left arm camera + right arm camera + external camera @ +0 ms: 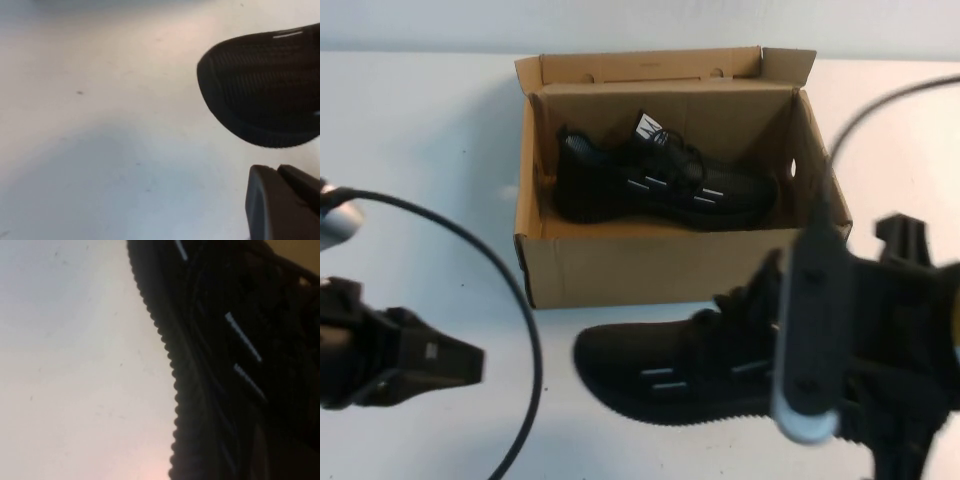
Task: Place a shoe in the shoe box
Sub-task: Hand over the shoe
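One black sneaker (660, 180) already lies in the shoe box (660, 265). The shoe (670, 375) remains on the worktop (420, 150), the right gripper (860, 400) over its heel and the left gripper (440, 362) moving; both grippers' jaws are shut.

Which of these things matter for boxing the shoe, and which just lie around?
Part of the job: shoe on the table; shoe box; right gripper, over that shoe; left gripper, moving at the left.
Just lying about: second shoe, already inside the box; black cable.

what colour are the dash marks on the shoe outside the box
White, on the black shoe lying in front of the box; clearest in the high view.
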